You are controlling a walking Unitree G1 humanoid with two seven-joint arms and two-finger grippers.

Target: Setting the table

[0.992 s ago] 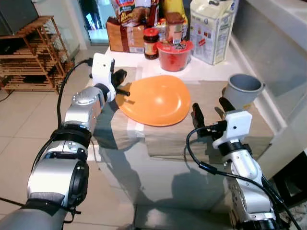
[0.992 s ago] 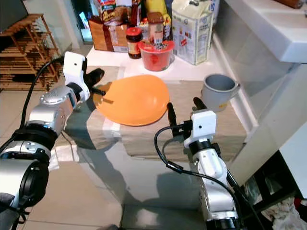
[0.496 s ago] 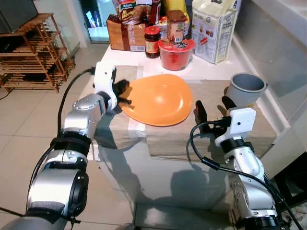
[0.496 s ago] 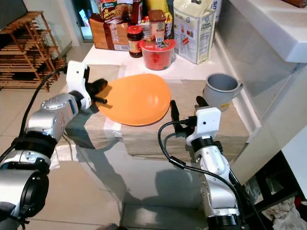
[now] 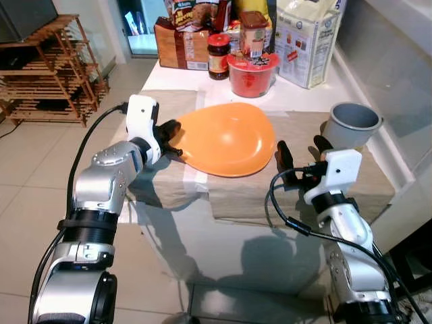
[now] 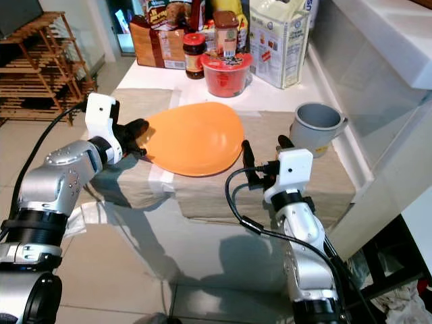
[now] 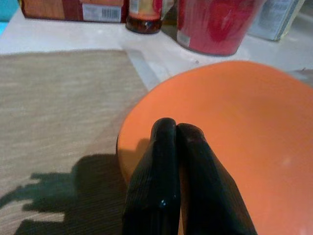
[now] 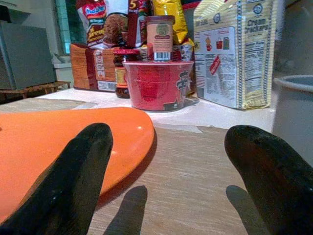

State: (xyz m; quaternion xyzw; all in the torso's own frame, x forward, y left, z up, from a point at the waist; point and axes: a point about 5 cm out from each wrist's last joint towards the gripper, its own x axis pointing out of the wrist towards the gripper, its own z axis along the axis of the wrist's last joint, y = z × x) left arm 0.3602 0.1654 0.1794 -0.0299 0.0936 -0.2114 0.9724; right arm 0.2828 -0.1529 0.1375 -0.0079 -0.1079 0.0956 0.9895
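On the beige placemat (image 5: 236, 189) sits the orange plate (image 5: 226, 138), left gripper (image 5: 173, 138) pinched on its left rim (fingers together). Right gripper (image 5: 300, 152) spread wide between plate and grey cup (image 5: 351, 125).

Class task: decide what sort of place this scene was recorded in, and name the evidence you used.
Probably a home kitchen or dining corner. A cloth-covered table holds an orange plate and a grey mug, with packaged food such as a cracker bag and a red noodle cup behind.
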